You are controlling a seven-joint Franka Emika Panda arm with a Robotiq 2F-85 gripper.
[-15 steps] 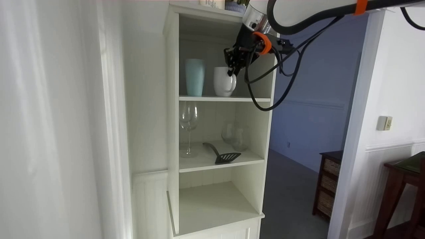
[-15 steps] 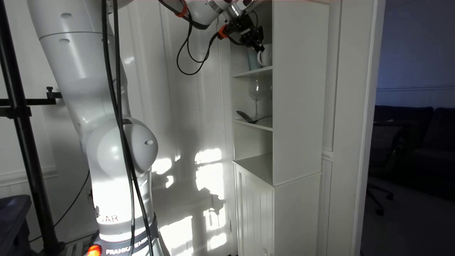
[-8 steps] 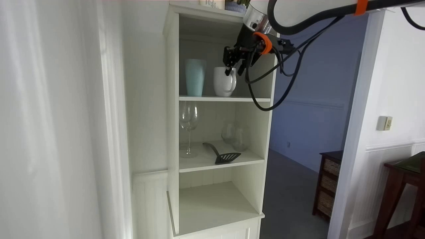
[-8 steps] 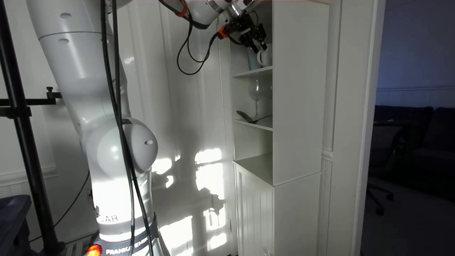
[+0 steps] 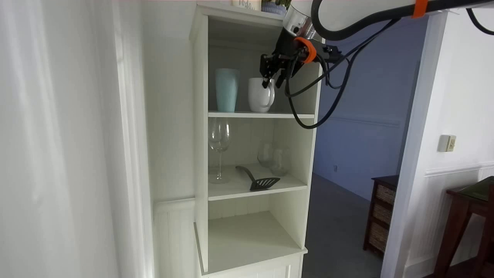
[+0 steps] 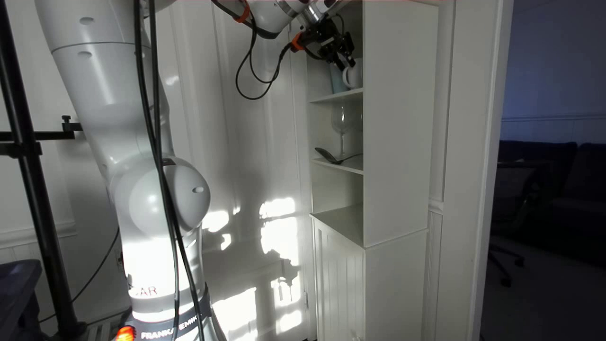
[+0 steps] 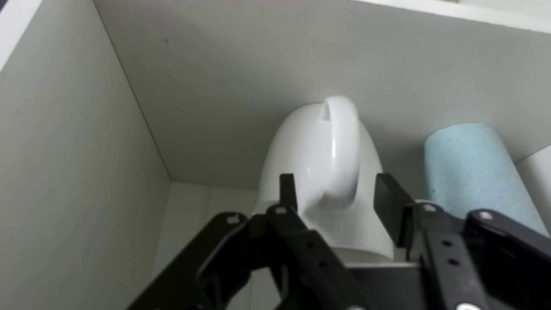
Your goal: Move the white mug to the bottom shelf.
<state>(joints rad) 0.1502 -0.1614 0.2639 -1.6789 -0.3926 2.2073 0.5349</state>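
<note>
The white mug (image 5: 257, 98) stands upright on the upper shelf, right of the teal tumbler, with its handle facing outward; it also shows in an exterior view (image 6: 357, 76) and in the wrist view (image 7: 297, 142). My gripper (image 5: 272, 83) is open at the mug's upper part, pointing down toward the handle. In the wrist view the gripper's fingers (image 7: 336, 183) stand apart on either side of the handle, with nothing held between them. Whether a finger touches the mug, I cannot tell. The bottom shelf (image 5: 247, 241) is a bare white board, also seen in an exterior view (image 6: 342, 222).
The teal tumbler (image 5: 226, 90) stands left of the mug. The middle shelf holds a stemmed glass (image 5: 220, 141), more clear glasses (image 5: 278, 160) and a black slotted spatula (image 5: 263, 183). The shelf board (image 5: 262, 115) and side wall (image 7: 86, 172) bound the mug's compartment. Cables (image 5: 308, 125) hang from the arm.
The gripper's fingers have spread from close together to open over the past second. The arm has hardly moved, and the mug stays in place.
</note>
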